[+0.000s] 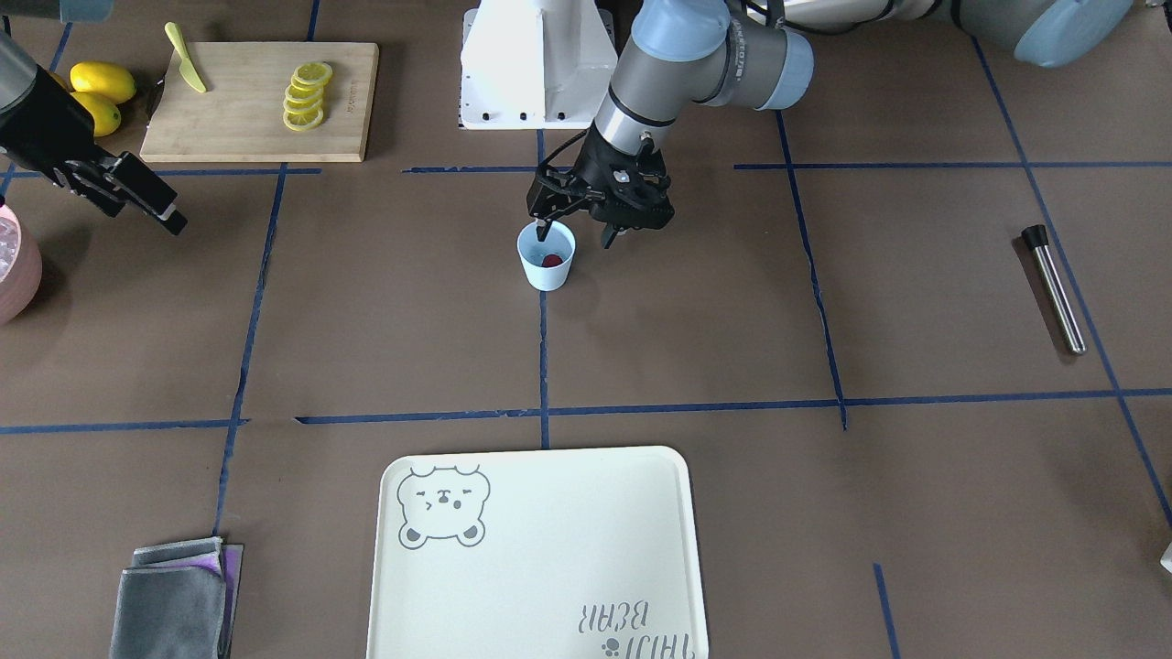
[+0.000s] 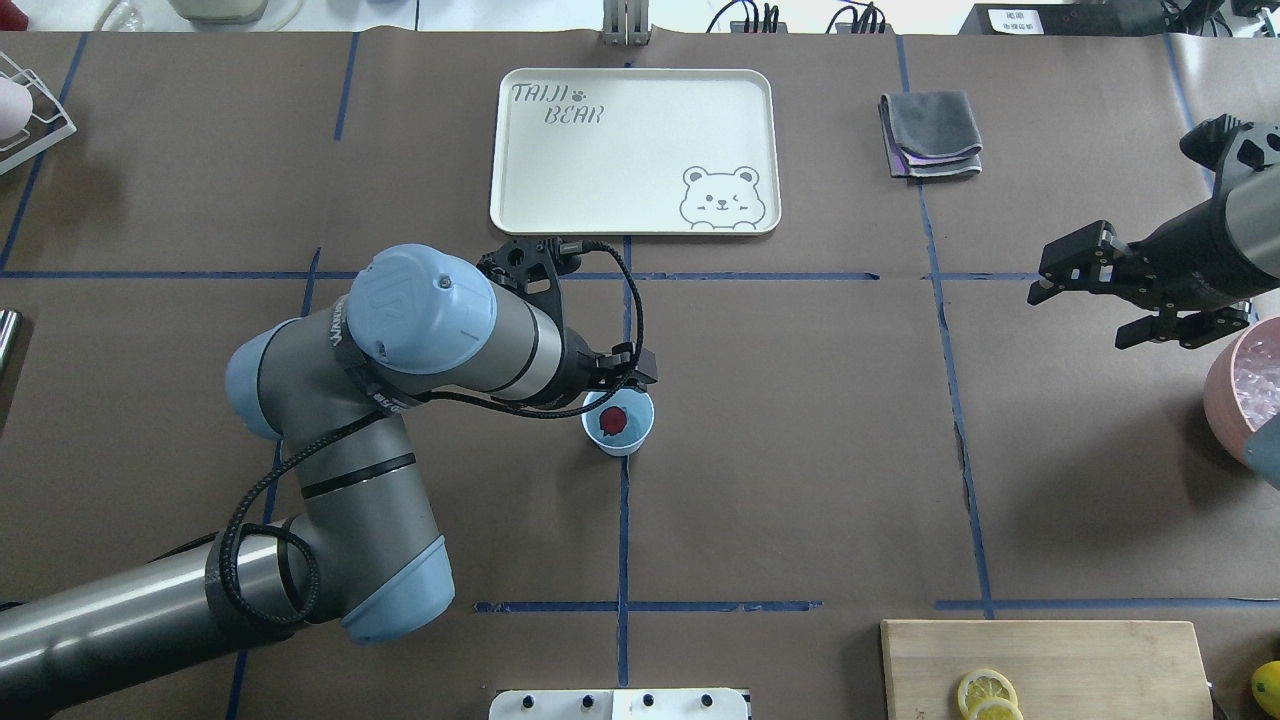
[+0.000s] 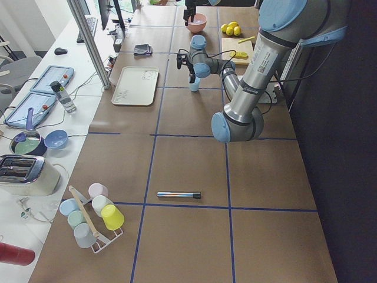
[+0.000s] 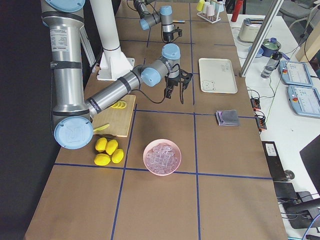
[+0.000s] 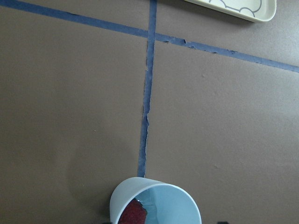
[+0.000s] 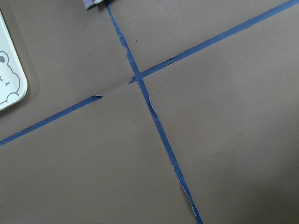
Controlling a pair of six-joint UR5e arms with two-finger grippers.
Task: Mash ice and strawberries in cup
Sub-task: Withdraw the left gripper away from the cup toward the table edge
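The light blue cup (image 1: pixel 547 267) stands upright at the middle of the table and also shows in the overhead view (image 2: pixel 632 436). A dark red strawberry piece (image 1: pixel 552 261) lies inside it and shows in the left wrist view (image 5: pixel 135 213). My left gripper (image 1: pixel 575 236) is open just above the cup. Neither finger dips inside the rim. My right gripper (image 2: pixel 1078 320) is open and empty, in the air beside the pink bowl (image 2: pixel 1222 392). The ice (image 2: pixel 1258 372) fills that bowl. I see some ice in the cup too.
A white bear tray (image 1: pixel 540 558) lies on the operators' side. A metal rod (image 1: pixel 1053 288) lies toward my left end of the table. A cutting board (image 1: pixel 229 128) with lemon slices (image 1: pixel 305 95), a knife and whole lemons sits near the right arm. A folded grey cloth (image 2: pixel 930 130) lies beside the tray.
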